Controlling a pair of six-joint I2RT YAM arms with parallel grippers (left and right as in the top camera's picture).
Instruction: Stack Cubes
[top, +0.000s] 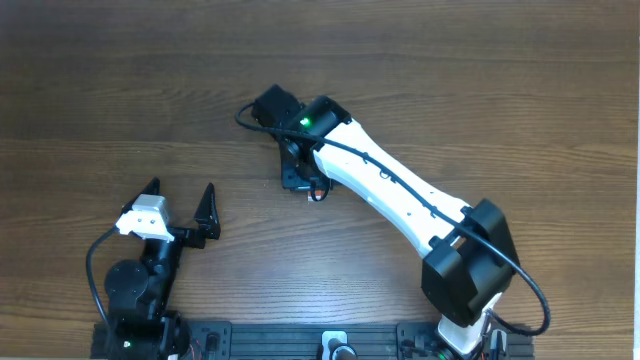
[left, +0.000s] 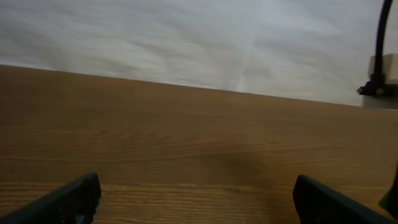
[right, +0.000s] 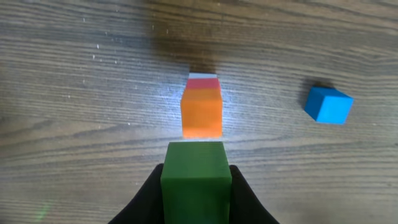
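My right gripper (right: 196, 190) is shut on a green cube (right: 196, 167) and hangs above the wooden table (right: 74, 74). Just beyond the green cube stands an orange cube (right: 201, 115), apparently on top of a red cube (right: 203, 83) whose edge peeks out behind it. A blue cube (right: 328, 104) lies alone on the table off to one side. In the top view the right arm reaches across the middle, and its gripper (top: 298, 170) covers the cubes. My left gripper (top: 182, 202) rests open near the table's front left, nothing between its fingers (left: 74, 198).
Bare wood grain (top: 480, 90) surrounds the cubes on all sides. A black cable and part of a pale fixture (left: 380, 68) show at the edge of the left wrist view, against a white wall.
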